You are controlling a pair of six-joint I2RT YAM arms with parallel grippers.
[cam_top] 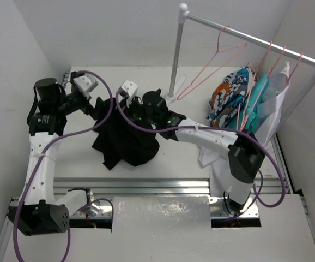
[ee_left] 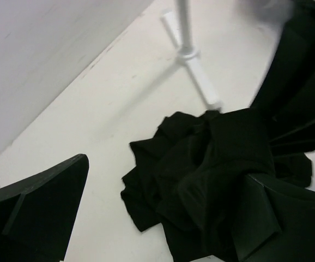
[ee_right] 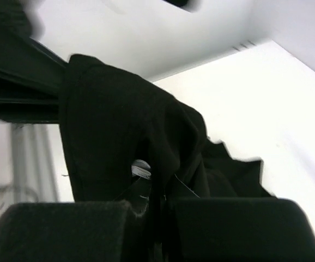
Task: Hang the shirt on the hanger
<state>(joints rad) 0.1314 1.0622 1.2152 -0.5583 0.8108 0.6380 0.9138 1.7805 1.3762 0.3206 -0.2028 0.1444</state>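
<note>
Progress minimal: plain black floppy fabric shirt (cam_top: 126, 143) is lying bunched on table (cam_top: 77, 158), right gripper (ee_right: 157, 218) pinching it tight, left gripper (ee_left: 165, 172) gaping empty; thin pink wire hanger (cam_top: 212, 71) is hanging bare, well apart.

White table (cam_top: 81, 153) bears black shirt (cam_top: 126, 143) and rack (cam_top: 177, 54).

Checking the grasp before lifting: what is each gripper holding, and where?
The right gripper pinches the shirt by fabric beside its white neck label; the left gripper is open, holding nothing.
</note>
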